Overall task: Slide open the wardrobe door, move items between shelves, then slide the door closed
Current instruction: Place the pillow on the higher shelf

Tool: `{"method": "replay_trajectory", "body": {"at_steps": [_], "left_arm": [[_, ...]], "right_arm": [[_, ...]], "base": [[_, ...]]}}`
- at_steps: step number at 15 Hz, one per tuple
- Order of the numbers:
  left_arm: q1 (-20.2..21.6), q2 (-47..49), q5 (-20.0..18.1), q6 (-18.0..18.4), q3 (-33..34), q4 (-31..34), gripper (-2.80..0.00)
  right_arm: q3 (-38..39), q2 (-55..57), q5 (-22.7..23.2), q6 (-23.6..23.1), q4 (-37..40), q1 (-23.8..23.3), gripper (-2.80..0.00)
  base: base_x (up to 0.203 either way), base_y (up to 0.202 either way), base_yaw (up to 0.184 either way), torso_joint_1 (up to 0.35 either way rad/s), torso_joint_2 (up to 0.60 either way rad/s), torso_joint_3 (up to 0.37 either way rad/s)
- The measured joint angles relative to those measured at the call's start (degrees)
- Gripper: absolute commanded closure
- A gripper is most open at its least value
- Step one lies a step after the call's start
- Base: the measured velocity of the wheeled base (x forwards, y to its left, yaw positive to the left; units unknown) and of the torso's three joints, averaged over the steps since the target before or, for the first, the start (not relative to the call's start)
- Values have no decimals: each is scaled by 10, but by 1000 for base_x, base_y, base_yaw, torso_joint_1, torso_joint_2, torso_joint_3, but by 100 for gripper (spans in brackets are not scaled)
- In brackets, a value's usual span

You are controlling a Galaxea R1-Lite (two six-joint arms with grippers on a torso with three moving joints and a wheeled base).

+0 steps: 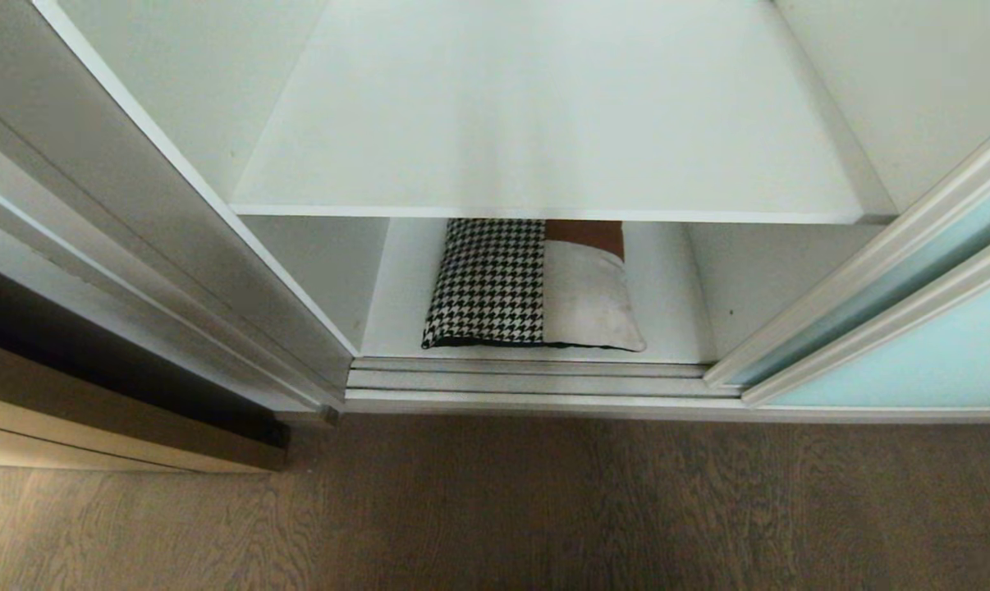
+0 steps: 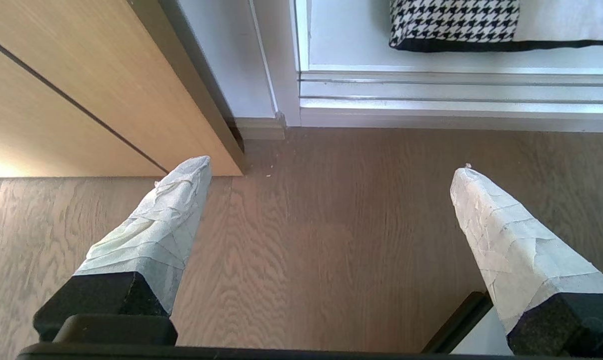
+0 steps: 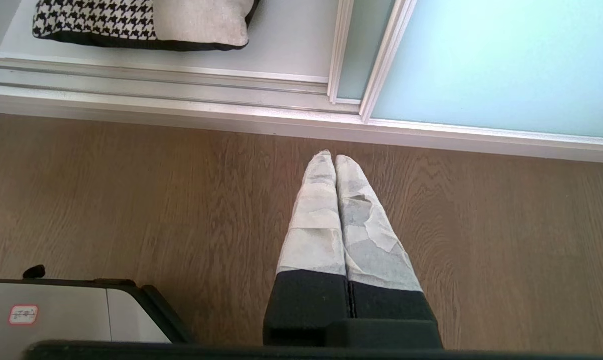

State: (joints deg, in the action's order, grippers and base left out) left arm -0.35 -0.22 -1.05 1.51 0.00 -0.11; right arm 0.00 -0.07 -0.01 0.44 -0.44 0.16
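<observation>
Hanging my spread left gripper (image 2: 331, 167) and clenched, empty right gripper (image 3: 335, 159) over the floor, I am aiming low for the items (image 1: 528, 287) under the shelves (image 1: 544, 164).

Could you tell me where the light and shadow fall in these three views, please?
Head view: the upper shelf is bright but softly shadowed down its middle and shades the cushion beneath it. Left wrist view: a bright glare patch on the wooden door, with the open left gripper over sunlit floor. Right wrist view: the glass door glows pale; the shut right gripper is sharp.
</observation>
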Motion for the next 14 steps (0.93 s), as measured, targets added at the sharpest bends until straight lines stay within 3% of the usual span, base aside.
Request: {"method": "replay_trajectory", "body": {"at_steps": [8, 11, 14], "left_arm": [[2, 2, 14, 24, -8, 6, -280], [3, 51, 24, 7, -113, 32, -280], [2, 197, -1, -53, -208, 40, -280]], "right_arm": [[0, 0, 0, 0, 0, 0, 0], [0, 0, 0, 0, 0, 0, 0], [0, 0, 0, 0, 0, 0, 0]], "base": [[0, 0, 0, 0, 0, 0], [0, 0, 0, 0, 0, 0], [0, 0, 0, 0, 0, 0]]}}
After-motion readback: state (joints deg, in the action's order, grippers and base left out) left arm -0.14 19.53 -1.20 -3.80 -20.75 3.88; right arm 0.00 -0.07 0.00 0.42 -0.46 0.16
